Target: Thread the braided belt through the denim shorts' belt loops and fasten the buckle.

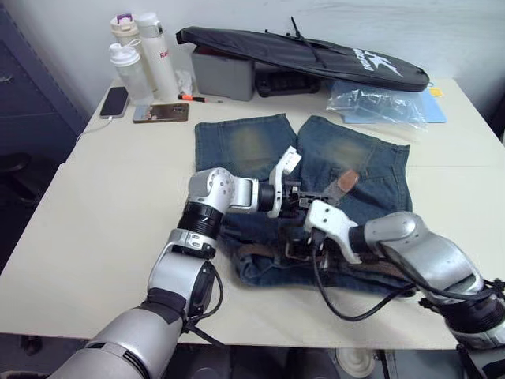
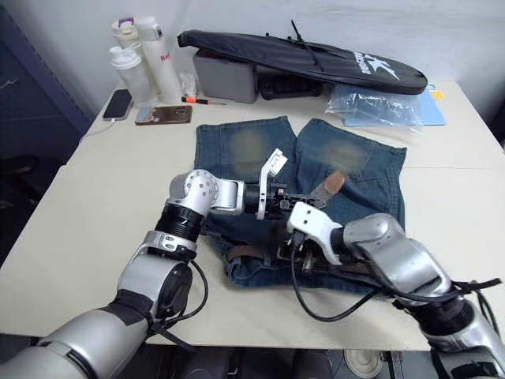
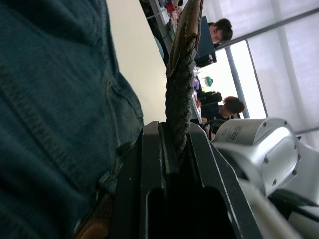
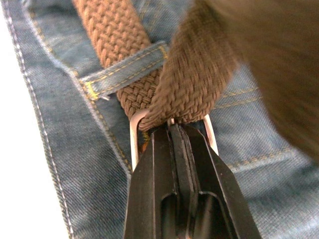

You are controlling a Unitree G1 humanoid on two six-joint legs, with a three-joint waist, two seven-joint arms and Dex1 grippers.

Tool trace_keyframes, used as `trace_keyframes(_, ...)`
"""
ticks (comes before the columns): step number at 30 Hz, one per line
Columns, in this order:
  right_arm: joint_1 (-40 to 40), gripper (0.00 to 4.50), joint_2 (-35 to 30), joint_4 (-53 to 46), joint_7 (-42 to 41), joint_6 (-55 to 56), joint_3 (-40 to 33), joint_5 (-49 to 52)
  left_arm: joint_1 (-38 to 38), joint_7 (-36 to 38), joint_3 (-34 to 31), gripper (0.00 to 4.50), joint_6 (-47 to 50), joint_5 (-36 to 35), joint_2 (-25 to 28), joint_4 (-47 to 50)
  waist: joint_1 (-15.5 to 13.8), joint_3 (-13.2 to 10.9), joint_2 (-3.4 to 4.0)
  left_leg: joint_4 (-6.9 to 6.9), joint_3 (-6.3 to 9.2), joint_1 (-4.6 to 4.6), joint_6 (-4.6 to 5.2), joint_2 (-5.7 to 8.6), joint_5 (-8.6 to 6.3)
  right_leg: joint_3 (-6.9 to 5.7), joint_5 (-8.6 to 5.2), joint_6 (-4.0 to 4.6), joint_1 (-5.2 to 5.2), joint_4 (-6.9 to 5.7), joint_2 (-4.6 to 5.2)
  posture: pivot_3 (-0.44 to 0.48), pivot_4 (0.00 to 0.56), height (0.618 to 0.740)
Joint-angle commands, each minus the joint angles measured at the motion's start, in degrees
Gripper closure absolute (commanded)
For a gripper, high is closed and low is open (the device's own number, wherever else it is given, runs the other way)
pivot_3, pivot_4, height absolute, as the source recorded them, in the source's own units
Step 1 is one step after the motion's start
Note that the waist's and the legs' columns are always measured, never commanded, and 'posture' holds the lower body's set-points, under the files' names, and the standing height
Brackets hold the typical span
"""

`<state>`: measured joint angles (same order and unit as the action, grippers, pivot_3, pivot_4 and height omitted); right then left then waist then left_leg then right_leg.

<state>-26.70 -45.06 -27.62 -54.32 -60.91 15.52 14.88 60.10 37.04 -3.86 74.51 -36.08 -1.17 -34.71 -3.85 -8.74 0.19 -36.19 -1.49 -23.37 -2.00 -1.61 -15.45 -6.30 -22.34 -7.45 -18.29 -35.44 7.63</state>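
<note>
The faded blue denim shorts (image 1: 245, 146) lie flat mid-table, waistband toward me. The braided belt (image 1: 252, 249) runs along the waistband and passes under a belt loop (image 4: 124, 74). Its free end rises off the cloth, tan tip (image 1: 346, 182) uppermost. My left gripper (image 1: 304, 197) is shut on that raised strap (image 3: 177, 94), just below the tip. My right gripper (image 1: 296, 249) sits at the waistband, shut at the silver buckle (image 4: 132, 137), where the strap passes through the frame.
A long black bag (image 1: 316, 55) lies over a grey box (image 1: 222, 75) at the back. Bottles (image 1: 150, 55) and two phones stand back left, a clear plastic bag (image 1: 379, 103) back right. People (image 3: 222, 30) sit far off.
</note>
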Motion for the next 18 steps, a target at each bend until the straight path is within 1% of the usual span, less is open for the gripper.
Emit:
trace_keyframes(1, 0.2, 4.47, -2.9, -2.8, 1.2, -5.0, -7.6, 3.2, -0.6, -0.2, -0.3, 4.50, 0.9, -0.7, -0.4, 2.8, -0.4, -0.1, -0.02, -0.02, -0.06, -0.12, 0.02, 0.08, 0.01, 0.01, 0.02, -0.02, -0.13, -0.04, 0.00, 0.000, 0.150, 0.645)
trace_keyframes(6, 1.0, 4.47, -4.3, -6.0, 1.9, -9.9, -12.5, 7.6, -0.8, -0.4, 0.2, 4.50, 1.0, -0.5, -1.0, 2.9, -0.5, -0.4, -0.29, 0.03, -0.12, -0.14, 0.07, 0.06, 0.05, -0.02, 0.03, -0.03, -0.18, 0.00, 0.00, 0.000, 0.150, 0.645)
trace_keyframes(10, 1.1, 4.47, -4.7, -7.4, 3.3, -12.6, -13.5, 9.7, 0.5, 0.0, 0.3, 4.50, 0.3, -0.2, -1.2, 1.7, -0.4, -0.7, -0.10, 0.03, -0.18, -0.07, 0.03, 0.02, 0.07, -0.01, 0.03, -0.03, -0.21, 0.05, 0.00, 0.000, 0.150, 0.645)
trace_keyframes(12, 1.9, 4.47, -5.4, -8.9, 3.4, -14.5, -15.1, 11.7, 1.8, 0.5, -0.3, 4.50, 0.4, -0.8, -1.2, 1.4, -0.3, -0.8, -0.06, 0.01, -0.23, -0.03, 0.01, -0.01, 0.13, 0.02, 0.03, -0.03, -0.24, -0.01, -0.01, 0.000, 0.150, 0.645)
trace_keyframes(17, 5.5, 4.47, -10.1, -12.4, 2.4, -17.0, -18.9, 15.7, 5.3, 1.2, -2.4, 4.50, 0.0, -2.0, -2.4, -0.7, -0.6, -0.8, -0.07, 0.00, -0.26, -0.02, 0.05, 0.01, 0.18, 0.05, 0.03, -0.03, -0.25, -0.06, 0.02, 0.000, 0.150, 0.645)
trace_keyframes(18, 6.9, 4.47, -11.5, -13.2, 2.0, -17.4, -20.6, 16.7, 5.6, 1.7, -1.1, 4.50, -1.1, -0.9, -2.8, -1.0, -0.6, -0.8, -0.07, 0.01, -0.26, -0.02, 0.05, 0.02, 0.18, 0.05, 0.03, -0.03, -0.25, -0.05, 0.02, 0.000, 0.150, 0.645)
